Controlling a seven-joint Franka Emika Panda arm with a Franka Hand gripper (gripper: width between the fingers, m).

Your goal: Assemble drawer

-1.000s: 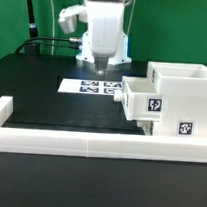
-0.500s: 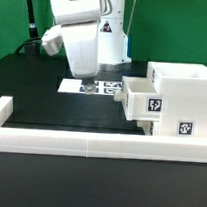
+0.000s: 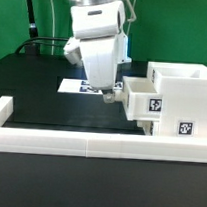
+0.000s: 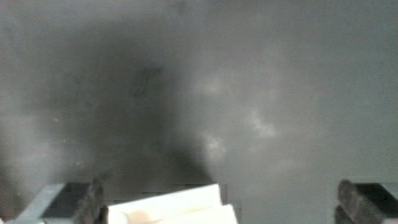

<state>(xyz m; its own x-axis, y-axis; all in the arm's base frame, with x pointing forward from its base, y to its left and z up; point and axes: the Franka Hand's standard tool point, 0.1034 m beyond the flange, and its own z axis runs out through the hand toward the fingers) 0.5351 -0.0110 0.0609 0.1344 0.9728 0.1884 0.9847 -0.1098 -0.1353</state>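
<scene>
Drawer housing point(image 3: 182, 105) stands upright on the black surface point(image 3: 61, 114), at the exterior view's right, close behind the low white wall point(image 3: 89, 143). Upper tray point(image 3: 140, 94) sits partway in its slot, front face and knob protruding toward the exterior view's left. A second tray front point(image 3: 141, 118) shows just below it.

Gripper point(image 3: 111, 92) hangs low, tips level with the upper tray's knob and just beside it; contact cannot be confirmed. Wrist view: fingers point(image 4: 64, 203) apart, nothing clamped between them, a white corner of the tray point(image 4: 171, 205) showing near one finger.

Judgement: the arm is placed at the tray front to press it home into the housing; fingers spread probably to straddle or push the knob. Marker board point(image 3: 80, 88) lies flat behind the arm.
</scene>
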